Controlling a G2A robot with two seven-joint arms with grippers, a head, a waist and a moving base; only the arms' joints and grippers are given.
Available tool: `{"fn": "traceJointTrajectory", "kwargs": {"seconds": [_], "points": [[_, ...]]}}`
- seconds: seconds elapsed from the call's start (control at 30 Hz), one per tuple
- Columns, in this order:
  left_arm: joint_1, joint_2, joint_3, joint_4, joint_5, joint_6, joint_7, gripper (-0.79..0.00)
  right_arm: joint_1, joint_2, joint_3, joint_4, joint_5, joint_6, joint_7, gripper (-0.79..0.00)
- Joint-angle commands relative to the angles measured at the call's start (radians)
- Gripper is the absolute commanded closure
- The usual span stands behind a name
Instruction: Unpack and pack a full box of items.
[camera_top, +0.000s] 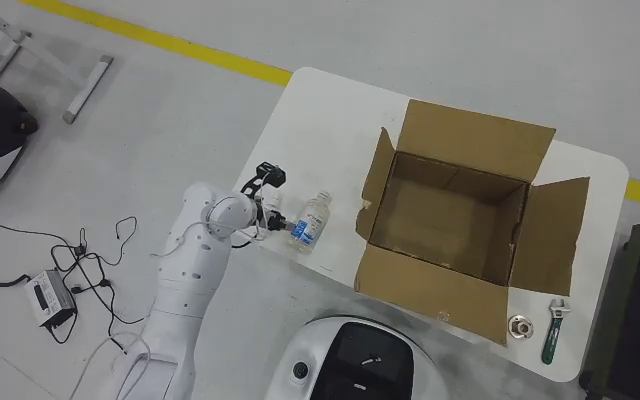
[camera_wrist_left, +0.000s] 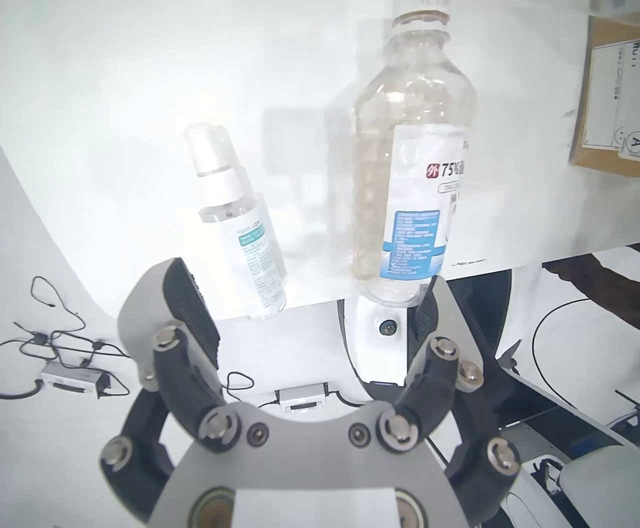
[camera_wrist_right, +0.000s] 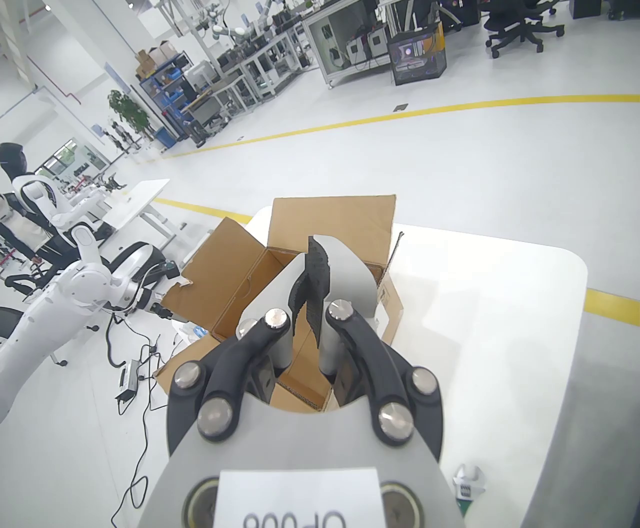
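A big brown box (camera_top: 455, 215) stood open on the white table (camera_top: 300, 110). A clear bottle (camera_top: 313, 218) was near the table's edge, the left gripper (camera_top: 285, 226) just beside it. A wrench (camera_top: 555, 328) lay far off.

We see our left arm (camera_top: 190, 262) as glossy white rounded shells ending in a black wrist. Our left gripper (camera_wrist_left: 305, 295) and right gripper (camera_wrist_right: 320, 270) share grey metal jaws, black ribbed pads (camera_wrist_left: 192, 300), black links pinned by round silver screws, and a white label on the grey base.
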Motion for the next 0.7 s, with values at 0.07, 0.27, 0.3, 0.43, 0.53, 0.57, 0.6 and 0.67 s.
{"fn": "traceJointTrajectory", "kwargs": {"seconds": [0.07, 0.27, 0.3, 0.43, 0.53, 0.57, 0.6, 0.67], "points": [[0.016, 0.003, 0.014, -0.076, -0.067, -0.017, -0.027, -0.785, 0.0, 0.0, 0.0, 0.0, 0.0, 0.0, 0.0, 0.0], [0.024, 0.006, 0.069, -0.126, -0.132, -0.019, -0.086, -0.785, 0.0, 0.0, 0.0, 0.0, 0.0, 0.0, 0.0, 0.0], [0.018, 0.006, 0.083, -0.122, -0.127, -0.016, -0.087, -0.785, 0.0, 0.0, 0.0, 0.0, 0.0, 0.0, 0.0, 0.0], [-0.005, 0.004, 0.138, -0.083, -0.104, -0.002, -0.065, -0.785, 0.0, 0.0, 0.0, 0.0, 0.0, 0.0, 0.0, 0.0], [-0.027, 0.003, 0.167, -0.04, -0.079, 0.016, -0.037, -0.785, 0.0, 0.0, 0.0, 0.0, 0.0, 0.0, 0.0, 0.0], [-0.035, 0.002, 0.178, -0.023, -0.069, 0.022, -0.026, -0.785, 0.0, 0.0, 0.0, 0.0, 0.0, 0.0, 0.0, 0.0], [-0.042, 0.002, 0.187, -0.007, -0.063, 0.029, -0.014, -0.785, 0.0, 0.0, 0.0, 0.0, 0.0, 0.0, 0.0, 0.0], [-0.056, 0.0, 0.206, 0.024, -0.057, 0.041, 0.0, -0.785, 0.0, 0.0, 0.0, 0.0, 0.0, 0.0, 0.0, 0.0]]}}
